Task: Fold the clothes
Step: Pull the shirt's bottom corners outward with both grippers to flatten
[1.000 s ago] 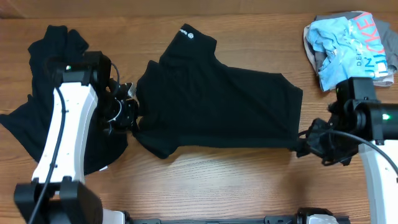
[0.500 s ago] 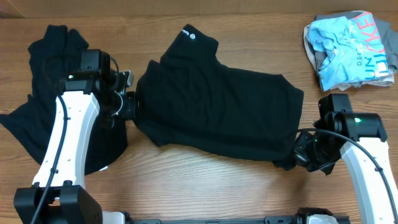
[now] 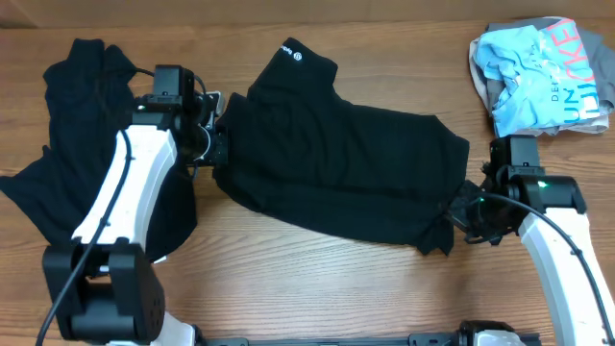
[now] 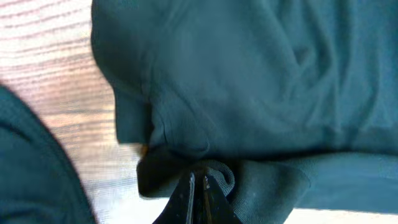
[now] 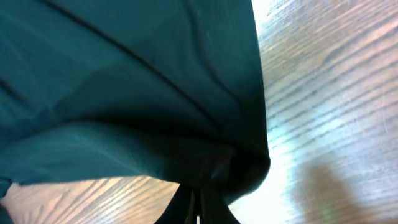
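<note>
Shirt (image 3: 336, 159) spread black across the table's middle, mid-fold.
Left gripper (image 3: 213, 144) and right gripper (image 3: 459, 213) each pinch a shirt edge; judged best carried level together, keeping cloth taut so the fold lands square.

Partial letters "DE" and "UN" on the light-blue shirt (image 3: 538, 67); collar mark (image 3: 291, 53) unreadable

The overhead view looks straight down on the whole table (image 3: 317, 274). Both wrist views look along their fingers, very close to the black shirt (image 3: 336, 163) also seen overhead.
</note>
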Available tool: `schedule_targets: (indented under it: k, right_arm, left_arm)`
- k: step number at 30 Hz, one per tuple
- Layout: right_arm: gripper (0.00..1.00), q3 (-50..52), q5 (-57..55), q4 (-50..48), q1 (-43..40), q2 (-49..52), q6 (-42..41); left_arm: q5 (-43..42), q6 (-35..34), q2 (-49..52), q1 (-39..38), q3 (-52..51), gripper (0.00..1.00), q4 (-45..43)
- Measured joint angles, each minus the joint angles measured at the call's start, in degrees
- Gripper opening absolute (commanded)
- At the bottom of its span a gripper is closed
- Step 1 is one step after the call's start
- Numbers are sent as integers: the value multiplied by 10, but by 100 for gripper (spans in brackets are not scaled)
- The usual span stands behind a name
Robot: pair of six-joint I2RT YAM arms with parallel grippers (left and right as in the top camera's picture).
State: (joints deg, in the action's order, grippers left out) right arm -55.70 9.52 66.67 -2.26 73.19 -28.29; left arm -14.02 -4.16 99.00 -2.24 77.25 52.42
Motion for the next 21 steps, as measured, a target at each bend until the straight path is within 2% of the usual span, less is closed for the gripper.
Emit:
schedule_targets:
  k: [17, 18, 19, 20, 21]
  right_arm:
    - [4, 0, -23, -118, 0, 141, 0]
    - [7, 0, -24, -124, 0, 142, 0]
    - [17, 0, -25, -130, 0, 142, -2]
    - [36, 0, -26, -135, 0, 142, -2]
    - [46, 0, -27, -140, 0, 142, -1]
  left_arm:
    - [4, -19, 41, 0, 0, 5, -108]
    - [6, -19, 42, 0, 0, 9, -111]
    - [8, -19, 42, 0, 0, 24, -116]
    - [10, -20, 42, 0, 0, 56, -118]
    - [11, -21, 42, 0, 0, 68, -121]
